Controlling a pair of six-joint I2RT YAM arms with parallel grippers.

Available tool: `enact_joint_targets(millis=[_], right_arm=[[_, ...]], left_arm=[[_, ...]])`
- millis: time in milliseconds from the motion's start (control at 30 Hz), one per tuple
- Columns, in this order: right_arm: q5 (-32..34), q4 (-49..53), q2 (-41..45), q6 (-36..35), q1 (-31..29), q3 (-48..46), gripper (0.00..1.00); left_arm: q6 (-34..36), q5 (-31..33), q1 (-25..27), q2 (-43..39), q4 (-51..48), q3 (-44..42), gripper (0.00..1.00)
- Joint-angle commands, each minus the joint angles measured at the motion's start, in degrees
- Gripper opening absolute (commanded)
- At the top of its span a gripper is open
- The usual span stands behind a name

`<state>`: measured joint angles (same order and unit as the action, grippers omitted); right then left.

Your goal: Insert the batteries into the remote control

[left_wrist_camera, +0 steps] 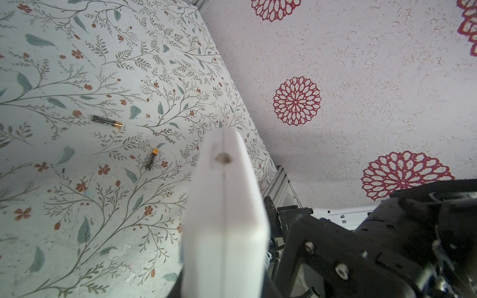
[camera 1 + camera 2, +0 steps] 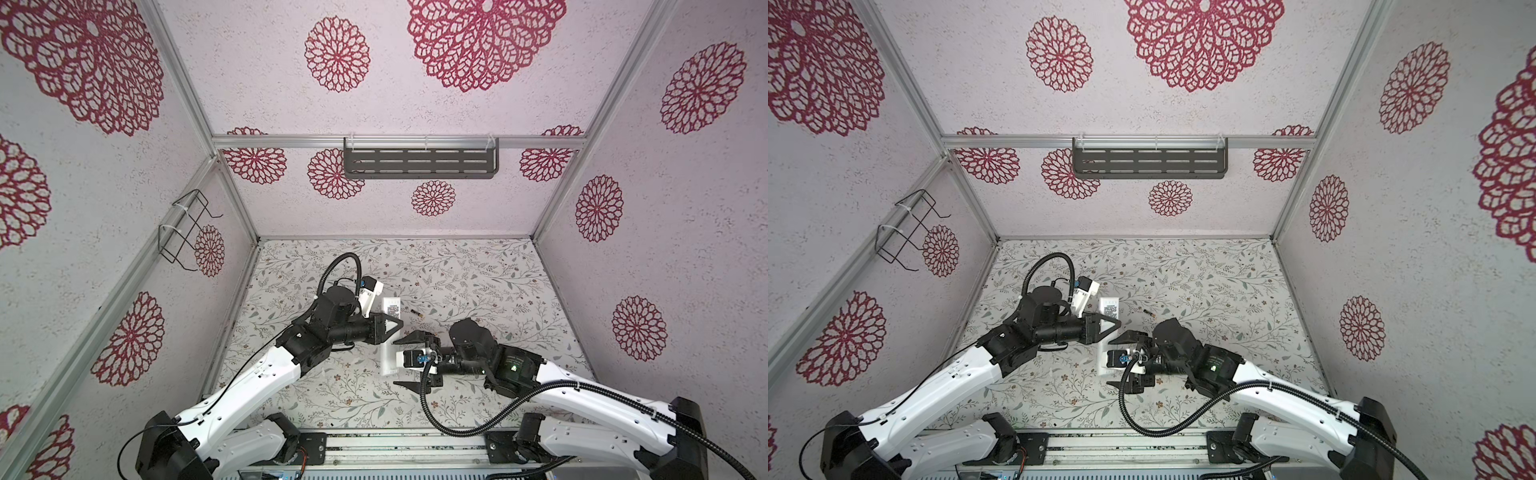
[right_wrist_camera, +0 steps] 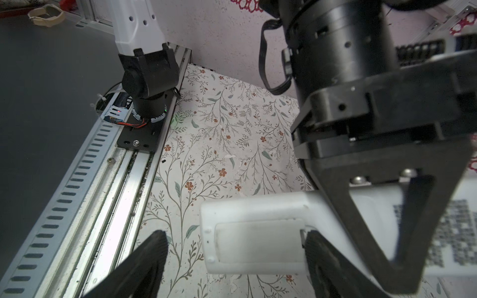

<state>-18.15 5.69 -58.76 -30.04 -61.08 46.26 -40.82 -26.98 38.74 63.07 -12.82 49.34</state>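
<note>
Floral-print surface [image 2: 478, 282] inside a booth with red-medallion walls. Your left gripper [image 2: 395, 326] has its fingers closed on the remote control [image 2: 390, 307] about mid-length, label side up. This reads as a brace, so the body cannot slide or twist while the other arm works on it. Your right gripper [image 2: 401, 361] sits at the remote's near end with fingers spread wide, one on either side, gripping nothing. The batteries [image 1: 107, 121] lie loose on the surface, apart from each other and from the remote, so nothing is loaded. The right wrist view gives you what the top views cannot: the battery cover [image 3: 258, 240] looks seated in the remote's back, between the spread fingers [image 3: 144, 263], with the left arm's finger clamped across just beyond it. Likely step in hand: get that cover off. Only the left wrist view shows both batteries plainly, gold ends and all, plus the remote's edge with its seam. In a top view you can pick out just one battery [image 2: 1148, 312]; the second is probably behind the right arm. The remote is lifted off the surface.
</note>
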Motion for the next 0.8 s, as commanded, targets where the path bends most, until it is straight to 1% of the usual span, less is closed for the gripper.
enact_joint_targets(millis=[0,367,633,767], right_arm=[[2.2,-4.0,0.5,-1.1,-0.2,0.2,0.87],[1.1,-1.3,-2.1,-1.7,-0.2,0.8,0.87],[0.7,1.6,-3.2,-1.9,-0.2,1.0,0.85],[1.7,1.8,-3.4,-2.1,-0.2,1.1,0.84]], left_arm=[[-0.7,-1.7,-0.1,-1.3,2.9,-1.0,0.02],[-0.7,-2.0,-0.1,-1.4,3.4,-0.8,0.02],[-0.7,-2.3,-0.1,-1.3,3.7,-0.1,0.02],[-1.0,-2.5,-0.2,-1.6,3.9,0.0,0.02]])
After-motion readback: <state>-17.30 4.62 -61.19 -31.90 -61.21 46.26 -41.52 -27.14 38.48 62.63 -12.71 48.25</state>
